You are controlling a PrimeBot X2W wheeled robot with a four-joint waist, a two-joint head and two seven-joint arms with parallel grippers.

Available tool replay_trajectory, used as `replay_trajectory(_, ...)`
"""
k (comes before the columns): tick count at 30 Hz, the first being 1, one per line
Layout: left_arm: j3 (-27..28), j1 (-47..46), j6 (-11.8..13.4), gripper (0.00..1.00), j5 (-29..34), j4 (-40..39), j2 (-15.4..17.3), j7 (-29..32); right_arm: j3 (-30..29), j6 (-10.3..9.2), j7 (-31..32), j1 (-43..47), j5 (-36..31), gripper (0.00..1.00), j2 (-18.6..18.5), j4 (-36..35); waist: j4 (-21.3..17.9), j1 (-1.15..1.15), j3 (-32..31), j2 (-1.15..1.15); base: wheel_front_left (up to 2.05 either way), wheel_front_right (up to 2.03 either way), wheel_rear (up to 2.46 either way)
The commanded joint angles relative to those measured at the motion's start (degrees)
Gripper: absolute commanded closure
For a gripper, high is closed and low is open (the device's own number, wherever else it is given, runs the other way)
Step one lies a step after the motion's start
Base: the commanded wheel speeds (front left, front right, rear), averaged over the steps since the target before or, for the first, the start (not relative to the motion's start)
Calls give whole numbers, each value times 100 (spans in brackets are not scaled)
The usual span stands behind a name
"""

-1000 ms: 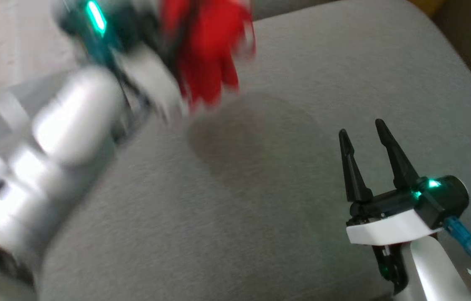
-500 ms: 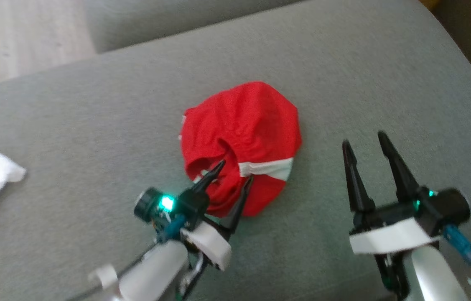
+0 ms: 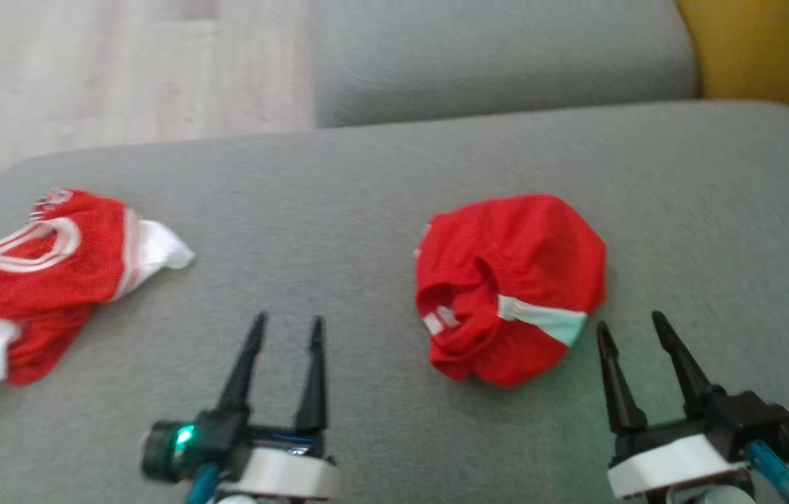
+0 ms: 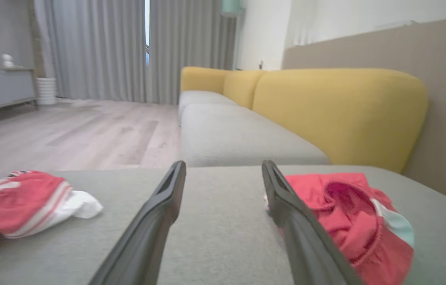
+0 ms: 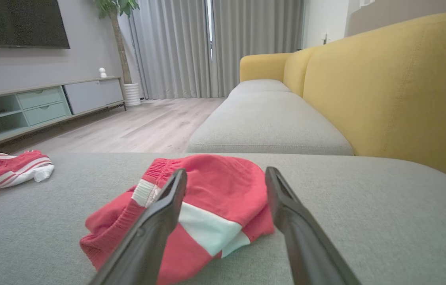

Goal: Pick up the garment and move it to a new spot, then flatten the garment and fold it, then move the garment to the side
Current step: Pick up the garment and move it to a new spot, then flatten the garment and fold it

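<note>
Either side of the garment (image 3: 520, 266), left hand (image 3: 288, 320), right hand (image 3: 629, 320), fingers (image 3: 243, 371) apart.

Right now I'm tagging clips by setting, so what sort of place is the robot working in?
Most likely a home living room: a sofa with grey cushions and a yellow back, a dark screen on the wall above a low cabinet, and floor-length grey curtains by a wood floor.

Left claw (image 4: 223, 167) spread wide, empty. Red garment (image 4: 345, 213) crumpled on grey sofa seat (image 4: 223, 237), just right of claw. Red-white cloth (image 4: 21, 202) far left. Yellow backrest (image 4: 337, 111) behind.
</note>
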Motion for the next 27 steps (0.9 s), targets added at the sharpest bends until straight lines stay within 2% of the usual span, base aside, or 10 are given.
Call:
replay_trajectory(1, 401, 21, 27, 0, 104, -342, -23, -65, 59, 37, -14, -78, -8, 0, -22, -171, 388, 1, -319, 0, 0, 0, 0)
replay_trajectory(9, 1184, 943, -104, 0, 658, -886, -90, -65, -131, 37, -14, 266, 170, 0, -22, -243, 642, 1, -504, 0, 0, 0, 0)
replay_trajectory(15, 1329, 1095, -281, 0, 984, -898, -190, -65, -86, 37, -14, 348, 187, 0, -21, -215, 690, 1, -529, 0, 0, 0, 0)
replay_trajectory(27, 1498, 1169, -496, 0, 1197, -807, -329, -65, 21, 37, -14, 341, 209, 0, -21, -117, 645, 1, -634, 0, 0, 0, 0)
